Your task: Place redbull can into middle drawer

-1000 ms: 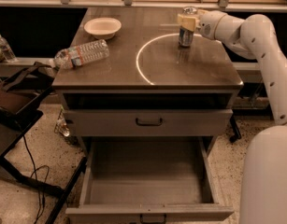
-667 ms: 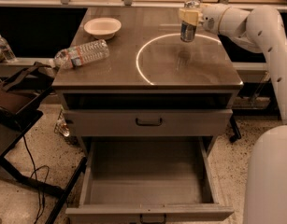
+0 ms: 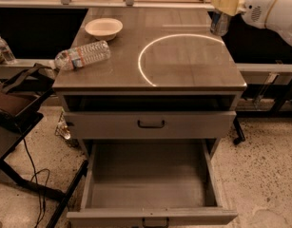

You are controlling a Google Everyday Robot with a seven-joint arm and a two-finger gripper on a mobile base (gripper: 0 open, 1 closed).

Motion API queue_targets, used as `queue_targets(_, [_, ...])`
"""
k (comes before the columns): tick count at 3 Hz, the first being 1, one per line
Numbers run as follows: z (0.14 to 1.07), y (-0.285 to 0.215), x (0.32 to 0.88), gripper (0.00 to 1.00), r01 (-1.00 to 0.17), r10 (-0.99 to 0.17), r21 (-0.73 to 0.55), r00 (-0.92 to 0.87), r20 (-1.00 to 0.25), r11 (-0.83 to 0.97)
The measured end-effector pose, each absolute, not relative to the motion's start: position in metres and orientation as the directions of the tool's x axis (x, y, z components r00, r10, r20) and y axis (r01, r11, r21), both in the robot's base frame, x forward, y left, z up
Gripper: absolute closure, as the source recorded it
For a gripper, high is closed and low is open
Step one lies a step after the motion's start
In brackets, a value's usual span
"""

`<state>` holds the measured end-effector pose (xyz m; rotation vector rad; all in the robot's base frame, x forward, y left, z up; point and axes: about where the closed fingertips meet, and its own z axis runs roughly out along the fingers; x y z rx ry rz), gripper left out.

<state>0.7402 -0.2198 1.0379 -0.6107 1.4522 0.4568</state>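
Camera view: gripper fingers closed on redbull can top, above table rear-right corner. Can likely light, slick, thin-walled; use moderate grip.

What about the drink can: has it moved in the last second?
Yes. Held by the pincer, the redbull can has shifted right, from the glowing arc's top to the table's back right corner.

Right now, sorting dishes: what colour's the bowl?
Cream bowl, camera view; gripper holds redbull can far right.
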Motion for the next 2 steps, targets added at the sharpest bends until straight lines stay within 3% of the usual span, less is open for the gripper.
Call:
queue_targets(1, [1.064,-0.217,0.672,1.0,-0.609,-0.082,-0.139,0.122,-0.989,0.781])
queue_targets(2, [0.991,-0.253,0.586,1.0,-0.63,-0.155,-0.114,-0.01,-0.988,0.768])
